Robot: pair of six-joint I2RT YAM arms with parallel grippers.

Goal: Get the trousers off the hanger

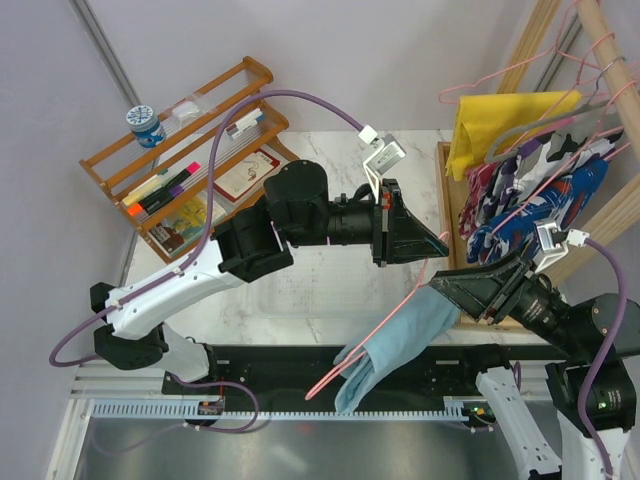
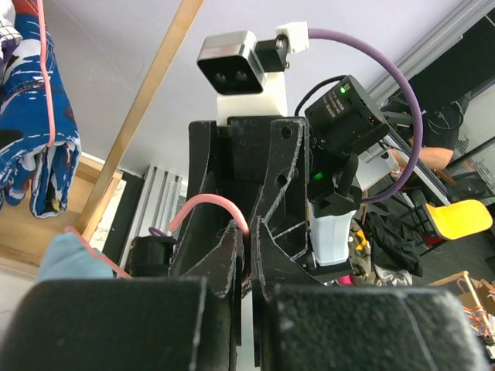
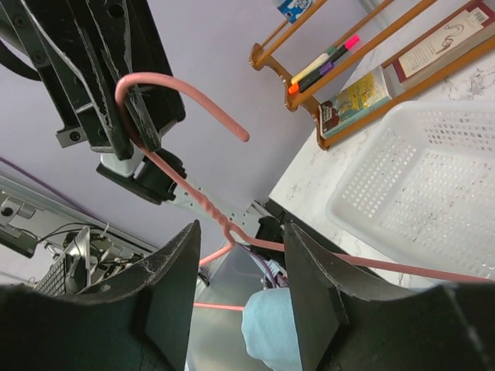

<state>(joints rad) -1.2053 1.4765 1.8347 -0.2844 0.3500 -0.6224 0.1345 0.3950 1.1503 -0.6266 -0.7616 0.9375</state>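
One hanger [image 3: 203, 100] | left hand [image 1: 440, 245] clamps hook | trousers [image 1: 395, 345] dangle over table [image 1: 310, 260] edge

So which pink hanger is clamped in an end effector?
The hanger carrying the sky-blue trousers, hook pinched by the left end effector; the others hang on the wooden rack.

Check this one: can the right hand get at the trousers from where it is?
Probably yes. The right hand stands open around the neck of the hanger, and the trousers hang just below its fingers with nothing between. The left hand is shut on the hook, which likely steadies it.
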